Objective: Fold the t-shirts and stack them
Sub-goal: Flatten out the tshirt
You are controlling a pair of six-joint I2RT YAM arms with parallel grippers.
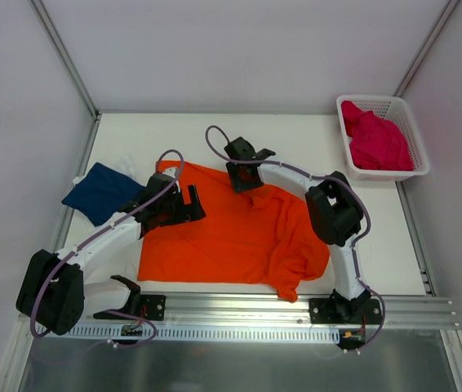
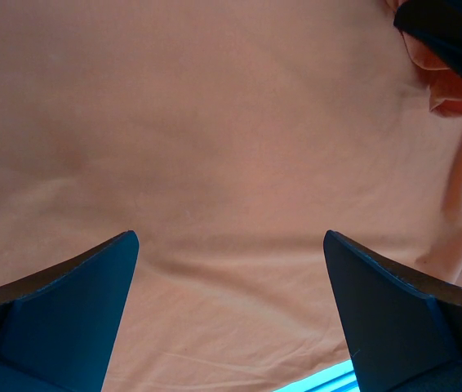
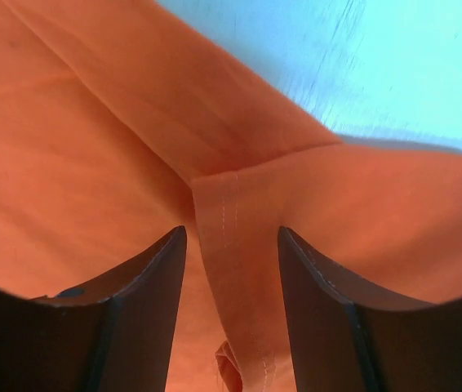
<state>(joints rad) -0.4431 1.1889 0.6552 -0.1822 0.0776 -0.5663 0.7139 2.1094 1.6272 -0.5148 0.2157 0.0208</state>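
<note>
The bright orange t-shirt (image 1: 231,233) lies spread flat mid-table, rumpled at its right side. My left gripper (image 1: 184,204) hovers just above its left part, wide open (image 2: 231,237), with only smooth orange cloth (image 2: 215,122) under it. My right gripper (image 1: 243,181) is at the shirt's far edge. Its jaws (image 3: 231,230) stand apart around a raised, stitched hem fold (image 3: 229,245) with a gap on each side. The navy blue t-shirt (image 1: 100,193) lies folded at the far left. The magenta pink t-shirt (image 1: 375,140) is bunched in the basket.
A white mesh basket (image 1: 394,102) stands at the back right corner. White walls with metal frame posts close the table on three sides. An aluminium rail (image 1: 296,306) carrying the arm bases runs along the near edge.
</note>
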